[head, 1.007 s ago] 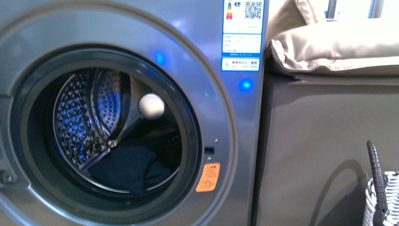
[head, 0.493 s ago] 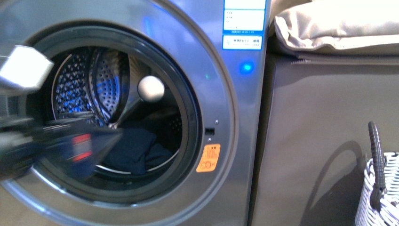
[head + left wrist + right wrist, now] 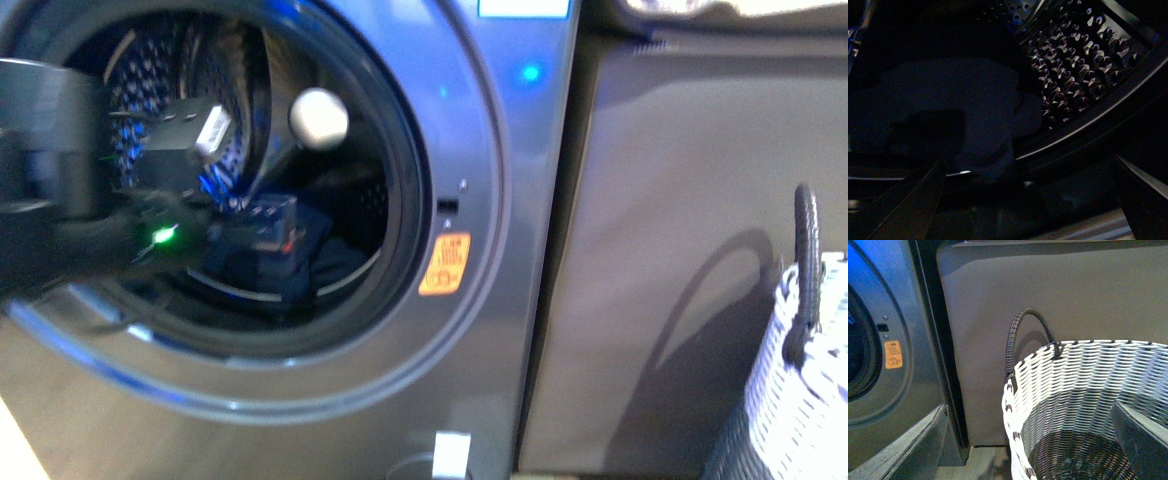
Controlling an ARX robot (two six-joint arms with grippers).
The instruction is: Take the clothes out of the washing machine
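Left gripper (image 3: 268, 225) is hovering in washing machine (image 3: 490, 300) mouth, spread wide, empty; clothes (image 3: 953, 110) lying low inside are looking soft, light; I'd pinch a raised fold.

Dark navy clothes (image 3: 973, 100) lie crumpled low in the perforated drum of the grey washing machine (image 3: 470, 340), its porthole open.

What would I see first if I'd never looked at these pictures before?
The big round opening of the grey washing machine fills the left of the front view, with the black left gripper poking into it and a green light glowing on its arm. Dark blue clothes lie at the bottom of the shiny, holed drum. To the right of the machine stands a grey-and-white woven basket.
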